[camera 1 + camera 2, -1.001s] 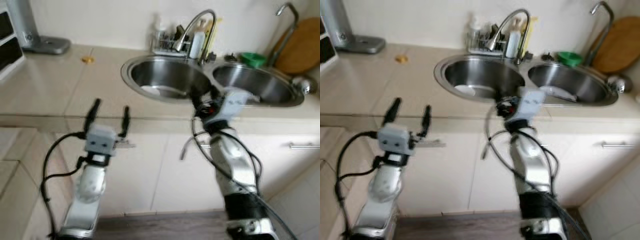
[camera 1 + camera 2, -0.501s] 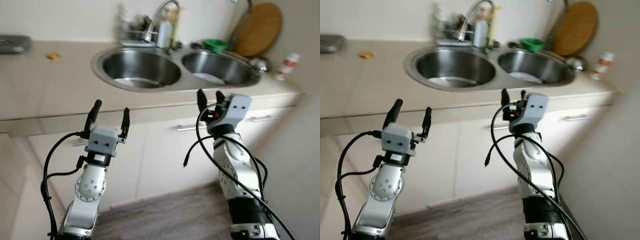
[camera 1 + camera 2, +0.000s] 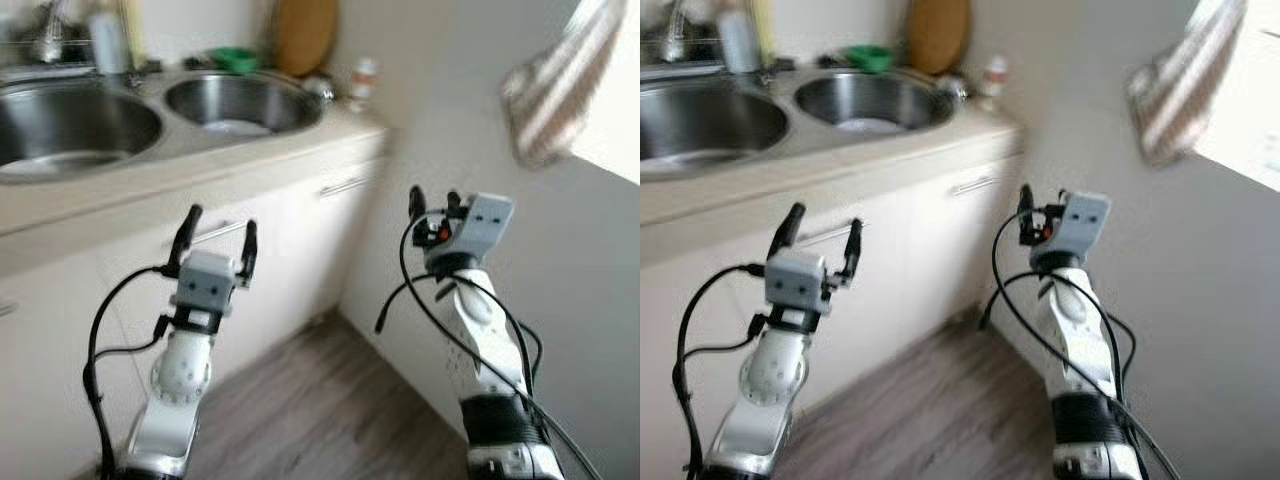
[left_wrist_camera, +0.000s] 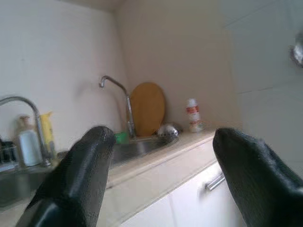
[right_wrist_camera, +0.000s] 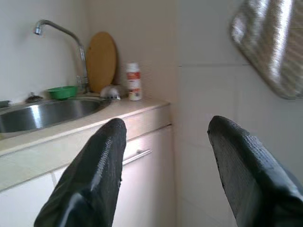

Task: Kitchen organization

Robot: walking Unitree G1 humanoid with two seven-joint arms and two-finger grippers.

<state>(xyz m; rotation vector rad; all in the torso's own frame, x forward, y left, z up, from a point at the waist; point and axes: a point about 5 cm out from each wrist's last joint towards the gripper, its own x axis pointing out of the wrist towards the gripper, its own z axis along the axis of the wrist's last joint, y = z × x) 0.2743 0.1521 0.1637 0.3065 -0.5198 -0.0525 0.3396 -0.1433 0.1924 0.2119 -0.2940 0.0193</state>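
Left gripper, right gripper: black fingers apart, empty, left before round steel sink, right before bare wall.

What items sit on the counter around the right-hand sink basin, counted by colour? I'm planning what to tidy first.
Green plastic bowl: 1
Tan round wooden cutting board: 1
White bottle with red label: 1
Shiny silver metal strainer-like item: 1
Total: 4

The striped cloth, perhaps a towel, is motion-blurred and cut off by the frame's top.
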